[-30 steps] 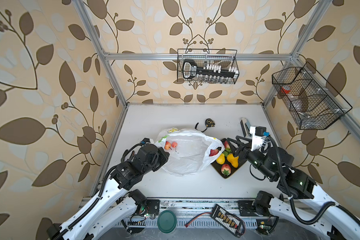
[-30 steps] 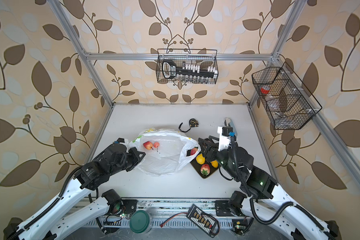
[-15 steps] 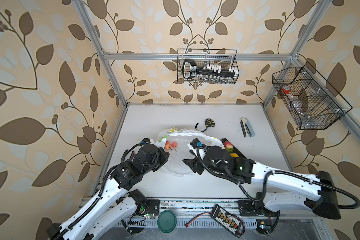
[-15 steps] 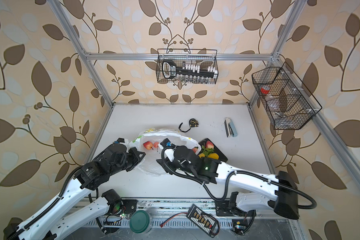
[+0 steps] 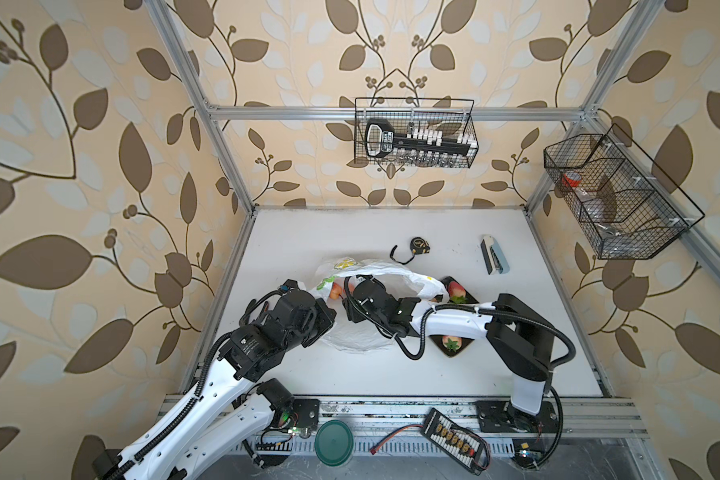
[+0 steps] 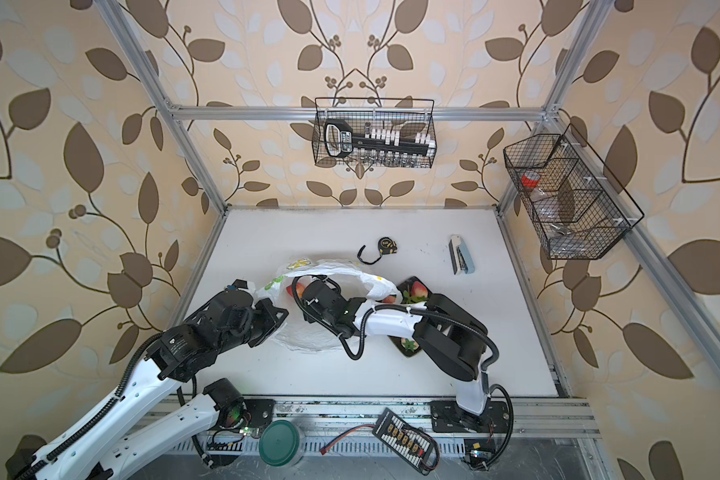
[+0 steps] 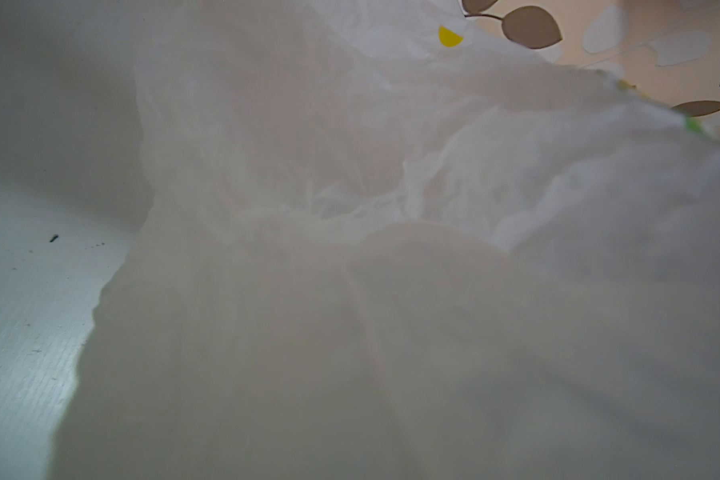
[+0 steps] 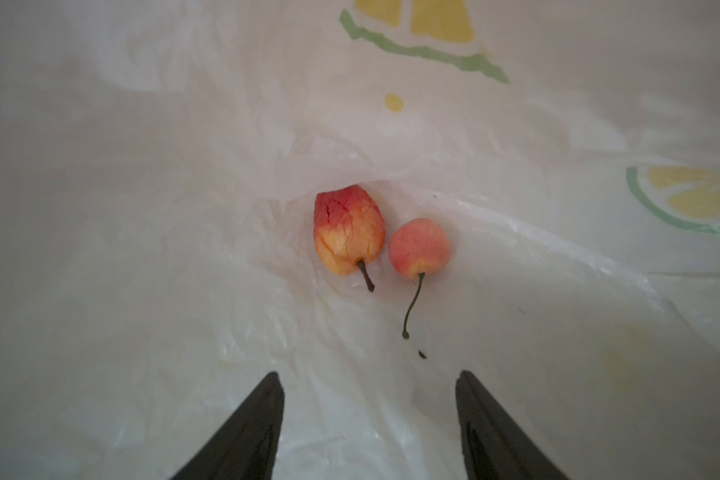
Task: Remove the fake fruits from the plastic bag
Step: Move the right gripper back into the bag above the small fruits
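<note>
The white plastic bag printed with lemon slices lies mid-table, its mouth facing right. My right gripper is inside it, open, nothing between its fingers. Just beyond the fingertips two fake fruits lie on the bag's inner wall: a red-yellow stemmed one and a small pink cherry. In both top views they show as an orange patch near the bag's left end. My left gripper is shut on the bag's left edge; plastic covers its camera and hides the jaws. More fruits, among them a red one and a strawberry, lie on a black tray.
A black tape measure and a grey-blue stapler lie behind the bag. Wire baskets hang on the back wall and the right wall. A green lid sits on the front rail.
My right arm has swung left from the tray, reached into the bag's mouth and opened its jaws a little wider. The left arm and the bag's held edge have not moved.
</note>
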